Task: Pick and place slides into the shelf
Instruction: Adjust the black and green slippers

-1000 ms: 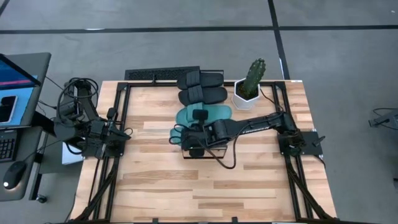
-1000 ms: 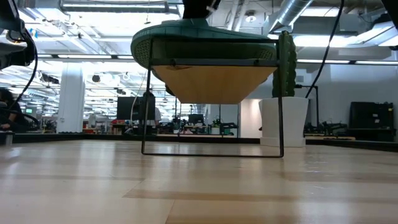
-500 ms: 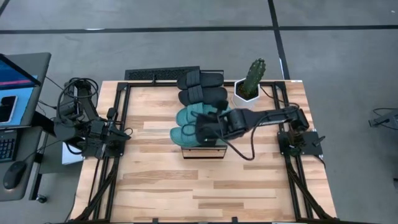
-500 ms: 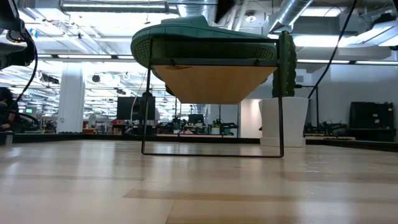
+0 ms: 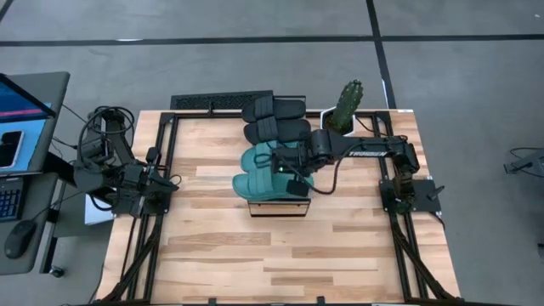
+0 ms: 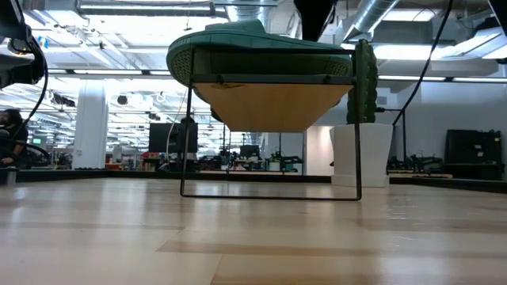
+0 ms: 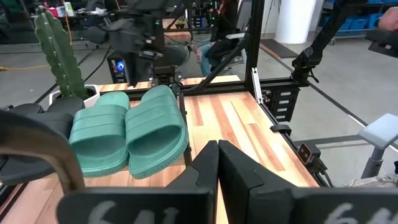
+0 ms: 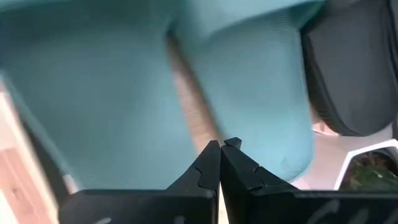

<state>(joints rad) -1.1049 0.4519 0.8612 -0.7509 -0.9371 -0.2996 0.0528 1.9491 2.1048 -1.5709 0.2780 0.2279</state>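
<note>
Right arm stretched from its base at the tabletop's (image 5: 212,255) right edge across toward the centre, forearm nearly level. Right tool (image 5: 286,166) poised over the two teal slides (image 5: 259,170), fingers (image 8: 210,163) pressed together, nothing between them. Teal slides lying side by side on the shelf (image 6: 269,103), the near end of its wooden top showing just past them. Two black slides (image 5: 276,121) lined up on the same shelf behind the teal pair, beside the potted cactus (image 5: 342,110). Left arm folded at the tabletop's left edge, left tool (image 7: 217,152) closed on nothing, pointed toward the shelf.
</note>
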